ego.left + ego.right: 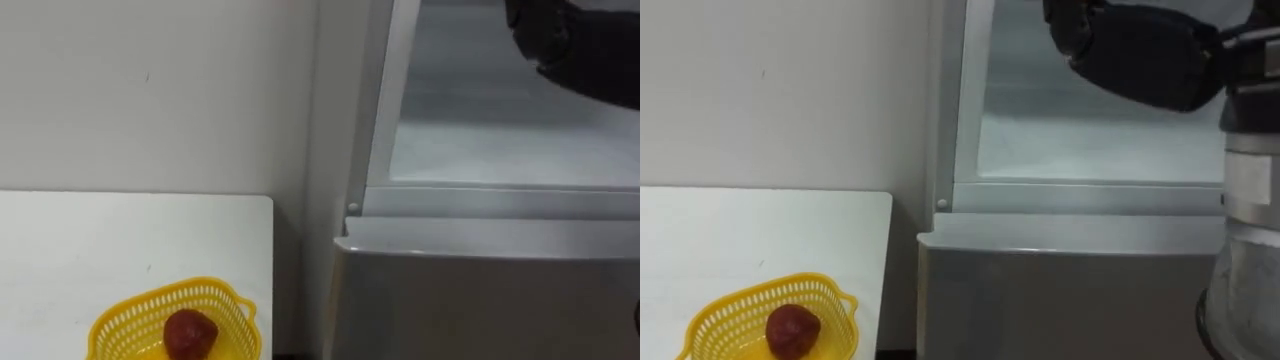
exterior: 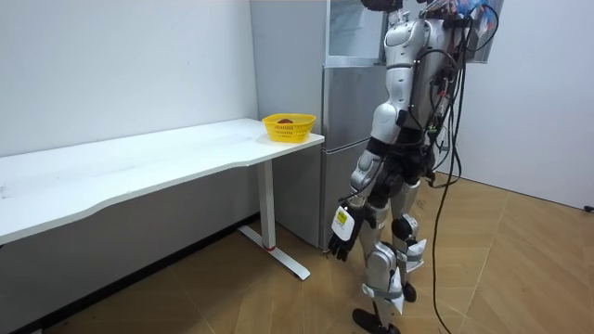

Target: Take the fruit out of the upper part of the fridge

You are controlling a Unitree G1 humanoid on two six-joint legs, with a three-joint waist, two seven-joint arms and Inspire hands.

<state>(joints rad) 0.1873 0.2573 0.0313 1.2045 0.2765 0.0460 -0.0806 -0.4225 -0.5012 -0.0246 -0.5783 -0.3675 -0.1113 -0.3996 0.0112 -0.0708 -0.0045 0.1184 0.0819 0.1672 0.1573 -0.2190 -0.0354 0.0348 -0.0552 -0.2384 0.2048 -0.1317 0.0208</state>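
The upper fridge compartment (image 1: 1090, 130) stands open in front of me, pale inside with a bare white shelf. My right hand (image 1: 1110, 45) is raised into it at the top of the view, a dark shape whose end is cut off by the picture's edge. I see nothing held in it. In the room view I stand close to the fridge (image 2: 348, 139) with that arm lifted high, while my left hand (image 2: 341, 234) hangs by my thigh with relaxed fingers.
A yellow basket (image 1: 730, 305) holding a red fruit (image 1: 792, 330) sits at the end of the white table (image 2: 139, 167), next to the fridge. The closed grey lower fridge door (image 1: 1060, 300) is below the opening. A white wall is behind the table.
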